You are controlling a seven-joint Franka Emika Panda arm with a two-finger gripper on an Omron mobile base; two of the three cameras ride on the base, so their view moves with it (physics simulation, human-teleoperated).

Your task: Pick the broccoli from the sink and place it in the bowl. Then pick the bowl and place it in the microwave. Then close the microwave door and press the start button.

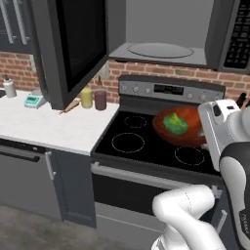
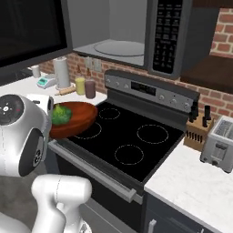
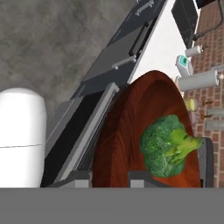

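Observation:
The reddish-brown bowl (image 1: pixel 188 133) (image 2: pixel 77 119) (image 3: pixel 131 131) hangs tilted just above the black stove. My gripper (image 3: pixel 111 178) is shut on its rim. The green broccoli (image 1: pixel 175 123) (image 2: pixel 60 113) (image 3: pixel 168 146) lies inside the bowl. My white hand hides the fingers in the right base view. The microwave (image 1: pixel 161 49) (image 2: pixel 113 45) sits above the stove. Its door (image 1: pixel 73 44) (image 2: pixel 27 32) is swung wide open to the left, and its button panel (image 1: pixel 239 39) (image 2: pixel 164 36) is on the right. A dark sink basin (image 3: pixel 184 15) shows far along the counter.
The stove top (image 1: pixel 128 142) (image 2: pixel 132 136) carries white burner rings. A yellow jar (image 1: pixel 86 97) and a dark jar (image 1: pixel 100 99) stand on the left counter by the brick wall. A toaster (image 2: pixel 218 143) and a knife block (image 2: pixel 198 129) stand on the right counter.

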